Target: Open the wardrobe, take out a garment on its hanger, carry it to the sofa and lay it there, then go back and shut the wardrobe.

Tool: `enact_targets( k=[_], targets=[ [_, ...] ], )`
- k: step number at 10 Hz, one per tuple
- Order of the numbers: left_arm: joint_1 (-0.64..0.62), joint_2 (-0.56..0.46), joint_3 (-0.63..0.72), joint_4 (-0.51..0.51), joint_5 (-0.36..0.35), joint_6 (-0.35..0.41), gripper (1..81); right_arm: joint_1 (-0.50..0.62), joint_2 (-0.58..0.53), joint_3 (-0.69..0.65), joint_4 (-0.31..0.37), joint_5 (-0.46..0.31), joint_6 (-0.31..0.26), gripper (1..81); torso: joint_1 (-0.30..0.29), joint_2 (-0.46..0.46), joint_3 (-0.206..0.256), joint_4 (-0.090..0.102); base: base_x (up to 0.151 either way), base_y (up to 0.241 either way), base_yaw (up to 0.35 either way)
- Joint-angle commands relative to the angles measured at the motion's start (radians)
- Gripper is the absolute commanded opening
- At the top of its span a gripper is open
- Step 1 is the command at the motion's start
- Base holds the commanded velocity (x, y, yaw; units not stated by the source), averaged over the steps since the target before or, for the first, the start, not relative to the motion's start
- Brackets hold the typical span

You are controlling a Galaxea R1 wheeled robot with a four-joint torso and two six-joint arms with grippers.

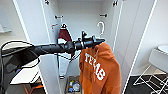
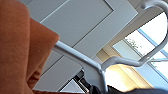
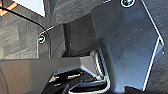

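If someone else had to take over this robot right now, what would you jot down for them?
Left pincer: reaching into the open wardrobe, shut on the white hanger just under its hook.
Right pincer: its fingers can't be made out in the right wrist view.
The orange hoodie hangs from that hanger at the wardrobe's mouth. The hook looks free of the black hooks, though that is hard to confirm. A maroon garment hangs further in, on the left.
Done: doors opened, hanger gripped.
Left: carry the hoodie to the sofa, lay it there, come back, close the wardrobe.
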Motion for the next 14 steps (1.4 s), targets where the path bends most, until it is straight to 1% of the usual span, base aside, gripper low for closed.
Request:
enact_targets(
  k=[1, 4, 7, 9, 14],
  targets=[
    [-0.197, -0.008, 0.007, 0.014, -0.061, 0.028, 1.0, 0.027, 0.004, 0.006, 0.000, -0.040, -0.002, 81.1, 0.000, 0.000, 0.000, 0.000, 0.000, 0.000, 0.000],
    [-0.188, -0.011, 0.023, 0.015, -0.059, 0.028, 1.0, 0.025, 0.004, 0.006, 0.000, -0.040, -0.002, 81.1, 0.000, 0.000, 0.000, 0.000, 0.000, 0.000, 0.000],
    [-0.131, -0.043, 0.081, 0.038, -0.058, 0.068, 1.0, 0.027, 0.002, 0.006, 0.003, -0.032, -0.002, 81.1, 0.000, 0.000, 0.000, 0.000, 0.000, 0.000, 0.000],
    [-0.099, -0.061, 0.096, 0.043, -0.058, 0.069, 1.0, 0.028, 0.002, 0.006, 0.003, -0.029, -0.002, 81.1, 0.000, 0.000, 0.000, 0.000, 0.000, 0.000, 0.000],
    [-0.101, -0.071, 0.101, 0.042, -0.059, 0.065, 1.0, 0.030, 0.001, 0.006, 0.003, -0.029, -0.002, 81.1, 0.005, 0.003, -0.002, 0.000, -0.015, 0.000, 0.000]
  ],
)
